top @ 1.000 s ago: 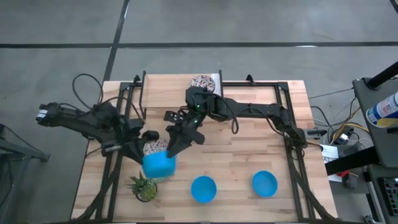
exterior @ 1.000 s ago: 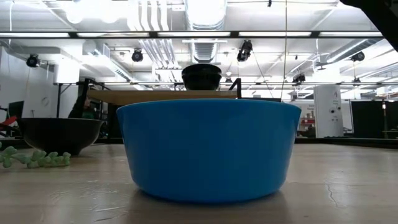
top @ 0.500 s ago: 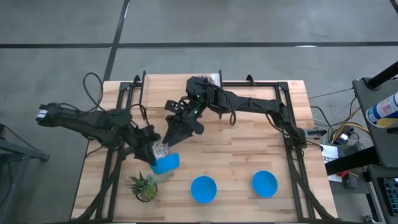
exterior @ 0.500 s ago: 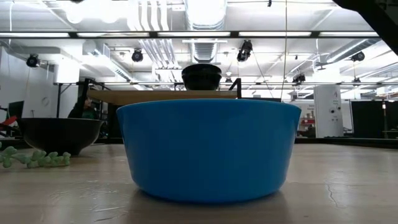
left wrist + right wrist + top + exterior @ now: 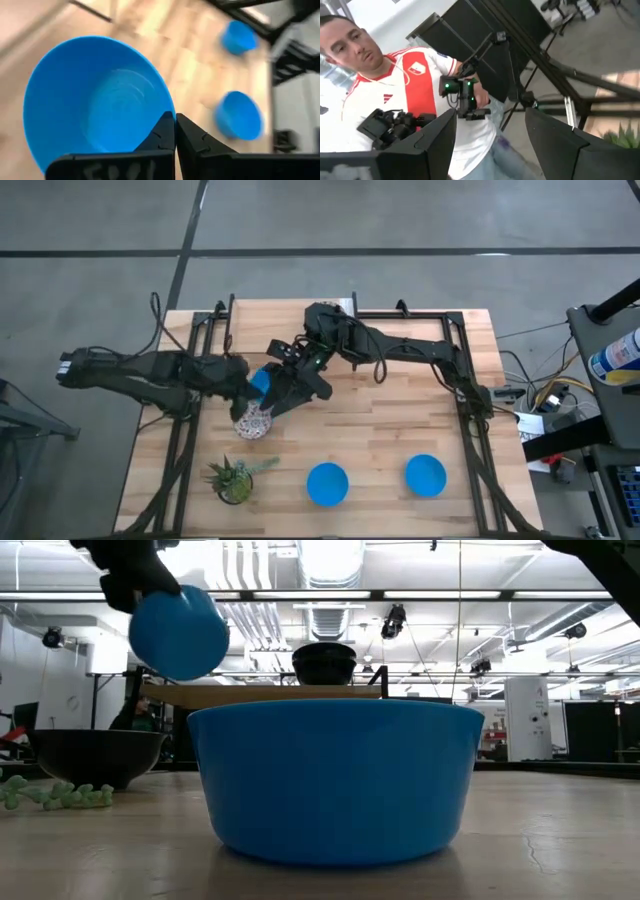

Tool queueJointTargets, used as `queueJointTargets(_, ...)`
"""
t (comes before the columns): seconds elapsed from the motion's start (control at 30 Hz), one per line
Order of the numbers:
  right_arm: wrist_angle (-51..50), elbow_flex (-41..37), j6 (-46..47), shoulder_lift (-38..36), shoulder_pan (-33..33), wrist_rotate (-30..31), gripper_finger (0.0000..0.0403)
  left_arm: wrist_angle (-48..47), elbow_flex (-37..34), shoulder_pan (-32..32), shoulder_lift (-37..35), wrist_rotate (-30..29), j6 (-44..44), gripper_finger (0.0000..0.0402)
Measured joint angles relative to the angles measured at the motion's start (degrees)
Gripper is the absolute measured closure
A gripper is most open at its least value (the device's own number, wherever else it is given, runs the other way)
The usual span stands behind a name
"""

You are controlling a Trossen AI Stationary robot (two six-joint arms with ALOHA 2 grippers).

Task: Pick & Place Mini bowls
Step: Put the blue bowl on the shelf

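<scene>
Blue and tilted, the plain round mini bowl (image 5: 97, 97) hangs above the wooden counter (image 5: 400, 415), rim pinched in the left gripper (image 5: 175, 131) jaws; right gripper (image 5: 490, 125) jaws gape empty.

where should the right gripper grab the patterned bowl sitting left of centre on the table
By its rim. The patterned bowl sits upright and alone on the table, mouth up, so coming straight down with one finger inside the wall and one outside looks best. The left gripper already pinches its blue bowl that way. The right gripper, open, hovers high above.

Grey floor (image 5: 100, 220), ceiling lights (image 5: 330, 552)
</scene>
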Motion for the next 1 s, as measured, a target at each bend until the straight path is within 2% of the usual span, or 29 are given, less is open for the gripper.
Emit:
queueJointTargets(0.2, 0.73, 0.02, -4.97, -1.12, 0.99, 6.35, 0.0170, -7.80, 6.98, 5.40, 5.17, -0.90, 6.13, 0.0401)
queueJointTargets(0.4, 0.96, 0.02, -7.85, -1.26, 2.42, 10.92, 0.0170, -16.87, 16.59, 11.00, 13.87, -2.04, 13.81, 0.0401)
queueJointTargets(0.6, 4.79, 0.02, -8.02, -1.26, 4.18, 13.32, 0.0170, -25.95, 24.67, 15.89, 21.88, -7.68, 19.79, 0.0401)
queueJointTargets(0.73, 7.55, 0.02, -8.09, -1.32, 5.81, 13.71, 0.0170, -27.31, 27.66, 19.10, 24.88, -10.77, 25.91, 0.0401)
queueJointTargets(1.0, 13.84, 0.02, -7.91, -1.39, 7.32, 13.85, 0.0170, -27.66, 28.77, 27.39, 29.16, -10.82, 30.83, 0.0401)
